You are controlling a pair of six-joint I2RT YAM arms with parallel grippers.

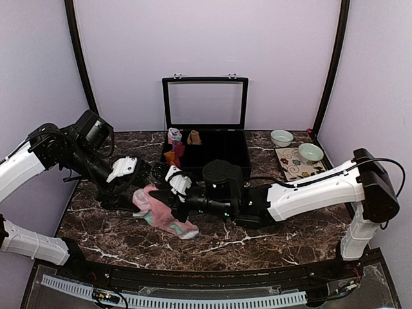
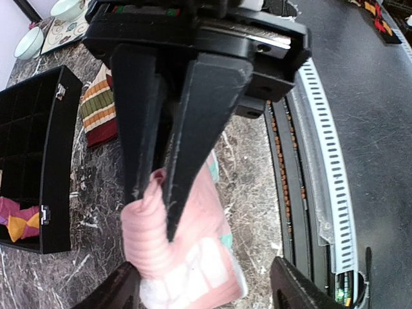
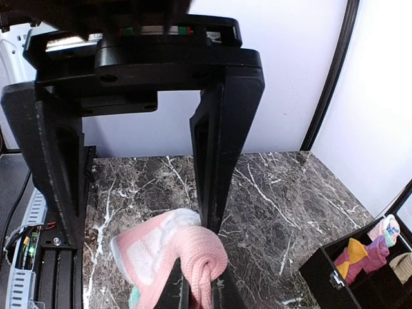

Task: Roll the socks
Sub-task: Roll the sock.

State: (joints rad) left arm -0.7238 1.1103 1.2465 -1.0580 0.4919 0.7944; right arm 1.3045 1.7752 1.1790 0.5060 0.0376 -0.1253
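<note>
from the overhead view i have both arms meeting over the left half of the marble table [image 1: 270,241], just in front of the black box [image 1: 238,149] with its lid standing up. the right claw [image 2: 156,199] is clamped tight on the pink sock [image 1: 159,214]. the left wrist view shows its two dark fingers pinched together on the ribbed pink end, which is bunched into a thick fold between them. the rest of that sock, with its white blocks and bits of mint, trails down onto the marble toward the near edge of the table. the left claw [image 3: 138,235] faces it from the other side with its fingers spread wide, standing either side of the sock and gripping nothing. whether either finger brushes the fabric i cannot tell. the striped sock [image 2: 100,109], red, cream and olive bands, lies flat on the marble just beside the front wall of the box, apart from both claws. in the box's left compartments i see a few small rolled bundles [image 1: 174,147]. two pale bowls [image 1: 310,152] sit at the far right, one on a patterned mat [image 1: 293,168].
</note>
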